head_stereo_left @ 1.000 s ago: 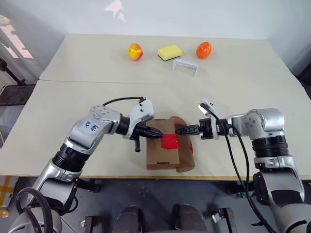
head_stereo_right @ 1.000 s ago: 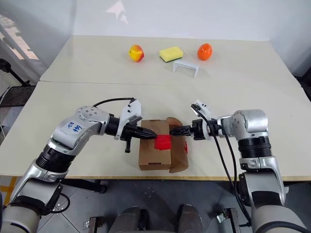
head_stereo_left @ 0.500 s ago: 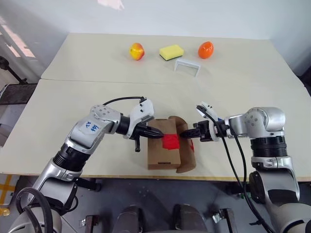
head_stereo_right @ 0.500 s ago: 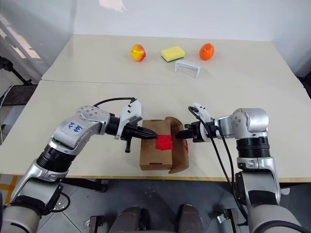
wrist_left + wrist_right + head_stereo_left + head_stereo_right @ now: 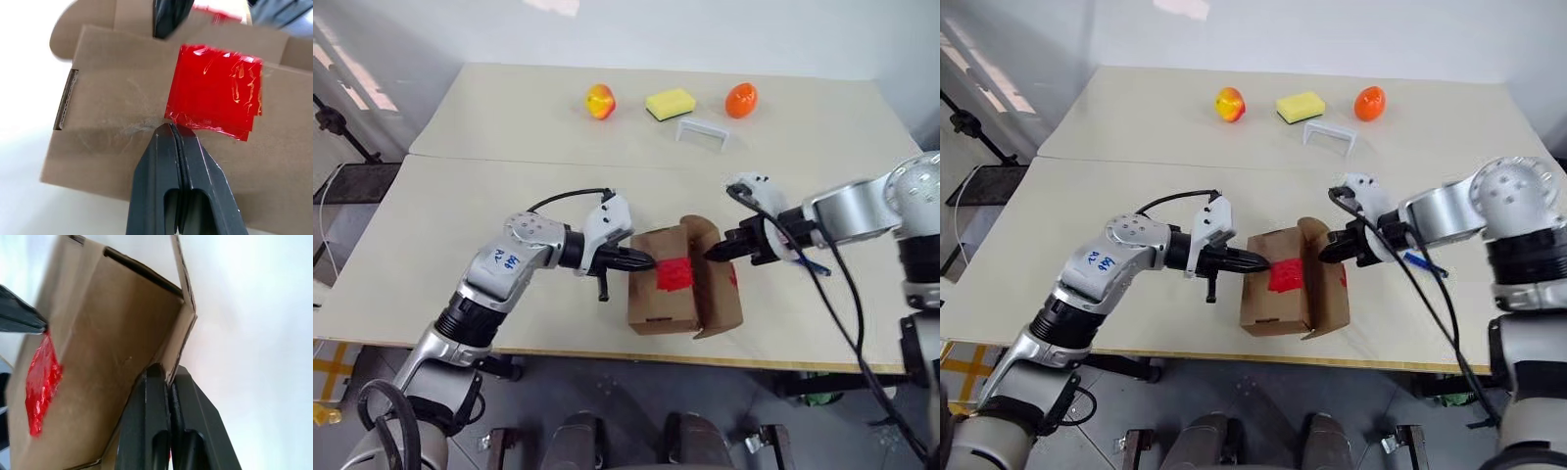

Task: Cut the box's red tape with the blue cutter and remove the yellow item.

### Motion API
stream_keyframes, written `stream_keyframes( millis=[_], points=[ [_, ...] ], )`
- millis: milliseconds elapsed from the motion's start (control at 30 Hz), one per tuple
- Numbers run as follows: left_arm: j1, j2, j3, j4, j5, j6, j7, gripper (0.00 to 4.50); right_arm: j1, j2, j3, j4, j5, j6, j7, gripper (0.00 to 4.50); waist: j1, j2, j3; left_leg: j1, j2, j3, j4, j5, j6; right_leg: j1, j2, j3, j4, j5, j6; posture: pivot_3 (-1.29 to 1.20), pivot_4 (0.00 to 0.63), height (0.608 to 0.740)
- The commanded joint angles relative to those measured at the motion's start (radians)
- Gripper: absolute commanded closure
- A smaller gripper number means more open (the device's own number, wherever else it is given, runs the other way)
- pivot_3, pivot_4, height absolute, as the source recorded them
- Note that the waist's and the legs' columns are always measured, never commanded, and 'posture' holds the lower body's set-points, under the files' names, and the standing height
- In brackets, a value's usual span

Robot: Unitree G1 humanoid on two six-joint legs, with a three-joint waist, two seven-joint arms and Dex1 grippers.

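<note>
Right claw pinches box flap upright; left claw closed, contents hidden

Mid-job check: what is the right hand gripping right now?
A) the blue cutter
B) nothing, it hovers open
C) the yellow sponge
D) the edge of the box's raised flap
D: the right hand is shut on the edge of the raised flap of the box, as the right wrist view shows.

Brown box – glossy red tape – black gripper fingers
</note>
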Motion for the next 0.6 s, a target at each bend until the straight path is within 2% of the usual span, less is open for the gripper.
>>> stream_keyframes(
  millis=[33,200,400,533,600],
  points=[
    [0.03,-0.018,-0.024,0.049,0.06,-0.003,0.04,4.5,-0.06,-0.015,0.045,-0.067,0.206,-0.085,-0.107,4.47,0.0,0.0,0.0,0.0,0.0,0.001,0.0,0.0,0.0,0.0,0.0,0.0,0.0,0.0,0.0,0.0,0.15,0.74],
    [0.039,-0.03,-0.01,0.06,0.075,-0.018,0.041,4.5,-0.12,-0.011,0.08,-0.091,0.206,-0.094,-0.115,4.47,0.002,0.0,0.0,0.0,0.0,0.001,0.0,0.0,0.001,0.0,0.0,0.0,-0.001,0.0,0.0,0.0,0.15,0.74],
    [0.048,-0.044,0.009,0.094,0.103,-0.046,0.046,4.5,-0.182,-0.056,0.165,-0.128,0.206,-0.086,-0.147,4.47,0.001,-0.001,0.0,-0.005,0.0,0.0,0.001,-0.001,0.002,-0.003,-0.001,-0.002,-0.001,0.0,0.0,0.0,0.15,0.74],
    [0.057,-0.036,0.039,0.095,0.101,-0.058,0.038,4.5,-0.149,-0.059,0.197,-0.174,0.206,-0.12,-0.201,4.47,0.0,-0.001,0.0,-0.012,0.0,0.0,0.001,-0.001,0.002,-0.009,-0.001,-0.003,-0.001,0.0,0.0,0.0,0.15,0.74],
    [0.059,-0.022,0.084,0.073,0.05,-0.021,0.007,4.5,-0.144,-0.065,0.209,-0.193,0.206,-0.129,-0.223,4.47,-0.001,-0.001,0.0,-0.013,0.0,0.0,0.001,-0.001,0.002,-0.011,-0.001,-0.004,-0.001,0.0,0.0,0.0,0.15,0.74]
  ],
)
